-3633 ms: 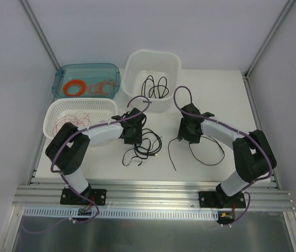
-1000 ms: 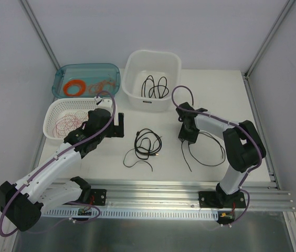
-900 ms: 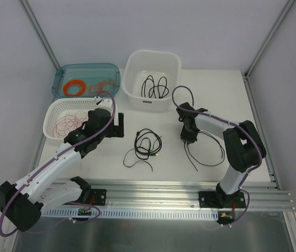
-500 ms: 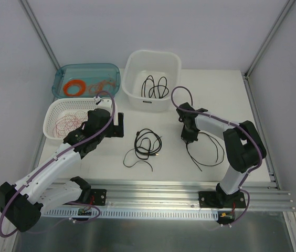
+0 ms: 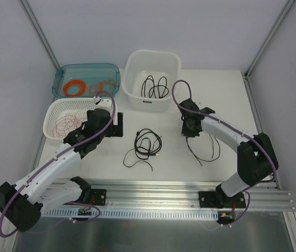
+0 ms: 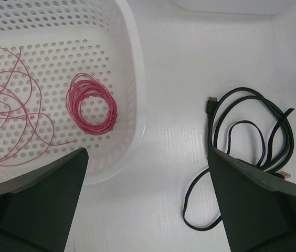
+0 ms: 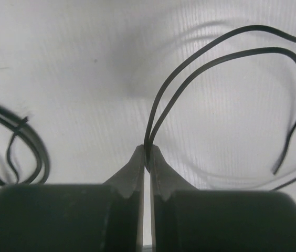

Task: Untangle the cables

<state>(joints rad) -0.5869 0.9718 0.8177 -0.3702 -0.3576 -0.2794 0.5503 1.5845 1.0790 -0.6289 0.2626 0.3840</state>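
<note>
Right gripper is clenched on a black cable at its tips; the wire loops away ahead of it on the table. Left gripper hangs spread wide, the black tangle under one finger and the basket under the other.

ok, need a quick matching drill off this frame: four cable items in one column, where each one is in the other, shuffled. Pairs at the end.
Items
1. orange ring
2. pink ring
3. looped black cables
4. thin black cable

Places
A. perforated basket
B. right pincer, shut on it
C. teal bin
D. white tub

Pairs: 1-C, 2-A, 3-D, 4-B
</note>
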